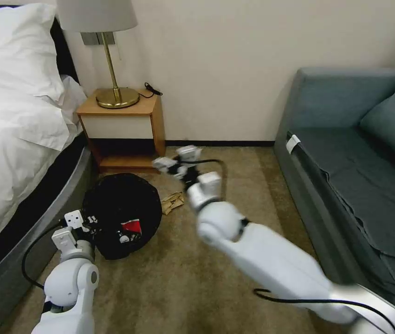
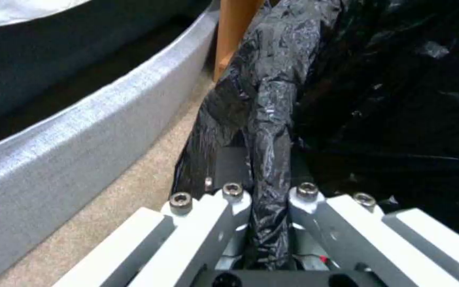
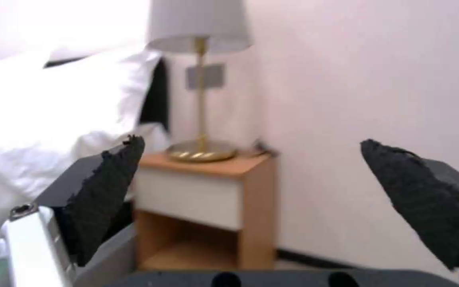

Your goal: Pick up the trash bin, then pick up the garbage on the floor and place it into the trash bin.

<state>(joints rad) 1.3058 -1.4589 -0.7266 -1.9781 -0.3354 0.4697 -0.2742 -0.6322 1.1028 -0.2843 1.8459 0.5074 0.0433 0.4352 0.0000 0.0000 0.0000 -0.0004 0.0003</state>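
The trash bin point(image 1: 113, 199) is round and lined with a black bag, and it is held up off the carpet beside the bed. My left gripper point(image 1: 85, 223) is at its near-left rim, shut on a fold of the black liner point(image 2: 267, 131). A red-and-white packet point(image 1: 131, 226) lies inside the bin. A tan paper scrap point(image 1: 172, 202) lies on the floor just right of the bin. My right gripper point(image 1: 177, 158) hovers beyond the scrap, in front of the nightstand, open with nothing between its black pads point(image 3: 107, 191).
A wooden nightstand point(image 1: 123, 125) with a brass lamp point(image 1: 113, 88) stands against the wall behind the bin. The bed point(image 1: 16, 139) and its grey frame point(image 2: 70, 135) run along the left. A blue-grey sofa point(image 1: 355, 176) fills the right. Open carpet lies between them.
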